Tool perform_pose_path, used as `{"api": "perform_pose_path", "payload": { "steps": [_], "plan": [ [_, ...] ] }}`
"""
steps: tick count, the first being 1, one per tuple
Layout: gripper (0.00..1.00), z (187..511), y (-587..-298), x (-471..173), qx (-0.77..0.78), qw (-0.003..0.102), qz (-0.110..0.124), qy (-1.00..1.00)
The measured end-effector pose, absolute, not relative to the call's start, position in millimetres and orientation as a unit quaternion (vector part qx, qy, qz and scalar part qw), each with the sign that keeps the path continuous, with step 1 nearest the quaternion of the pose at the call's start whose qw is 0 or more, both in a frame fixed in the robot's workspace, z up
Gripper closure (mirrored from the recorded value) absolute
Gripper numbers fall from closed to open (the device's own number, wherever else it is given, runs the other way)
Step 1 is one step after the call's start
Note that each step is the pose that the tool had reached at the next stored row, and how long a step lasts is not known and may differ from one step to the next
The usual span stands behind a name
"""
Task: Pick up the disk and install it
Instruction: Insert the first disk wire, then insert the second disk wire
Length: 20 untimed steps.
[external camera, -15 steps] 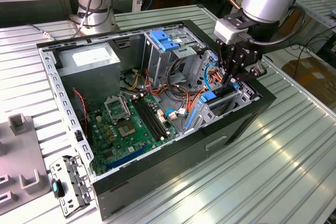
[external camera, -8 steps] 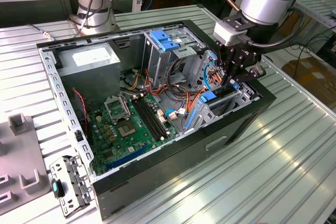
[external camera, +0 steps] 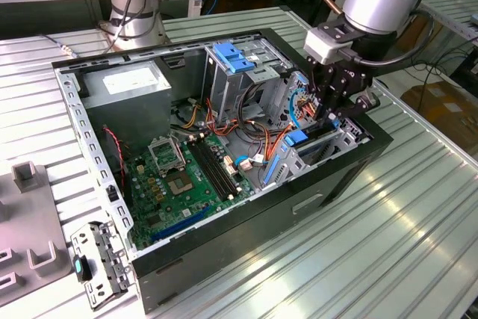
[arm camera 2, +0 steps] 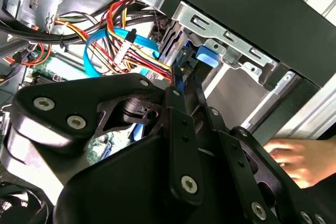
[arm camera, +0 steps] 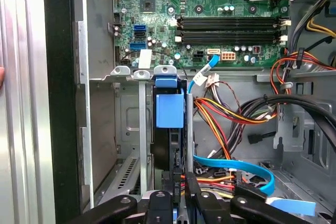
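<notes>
Start from the open computer case on the ribbed worktop, and read across it in the exterior view. At the case's far left corner sits the grey power supply; toward the middle lies the green motherboard; the drive cage stands at the right end.

The disk stands on edge in that cage, its blue rail uppermost, in a slot beside the case's side wall. Your tool is over the cage, fingers closed on the disk's edge in the first wrist view.

I judge the disk partly seated. Keep it square to the slot guides and press straight along them. The blue data cable and coloured power wires lie just beside the cage; keep them clear. A hand rests near the case's outer edge, so go slowly.
</notes>
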<state>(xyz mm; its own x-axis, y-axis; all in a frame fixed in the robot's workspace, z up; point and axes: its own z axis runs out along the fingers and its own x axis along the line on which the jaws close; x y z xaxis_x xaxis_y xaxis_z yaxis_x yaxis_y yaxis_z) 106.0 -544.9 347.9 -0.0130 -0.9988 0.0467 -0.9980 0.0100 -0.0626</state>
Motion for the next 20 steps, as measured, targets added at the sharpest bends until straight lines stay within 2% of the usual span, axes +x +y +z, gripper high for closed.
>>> {"api": "perform_pose_path", "payload": {
  "steps": [8,10,20],
  "plan": [
    [0.77,351.0,-544.9,106.0,-0.702,0.005,-0.039,0.711],
    [0.89,351.0,-544.9,106.0,-0.702,0.005,-0.039,0.711],
    [0.89,351.0,-544.9,106.0,-0.702,0.005,-0.039,0.711]
  ]
}}
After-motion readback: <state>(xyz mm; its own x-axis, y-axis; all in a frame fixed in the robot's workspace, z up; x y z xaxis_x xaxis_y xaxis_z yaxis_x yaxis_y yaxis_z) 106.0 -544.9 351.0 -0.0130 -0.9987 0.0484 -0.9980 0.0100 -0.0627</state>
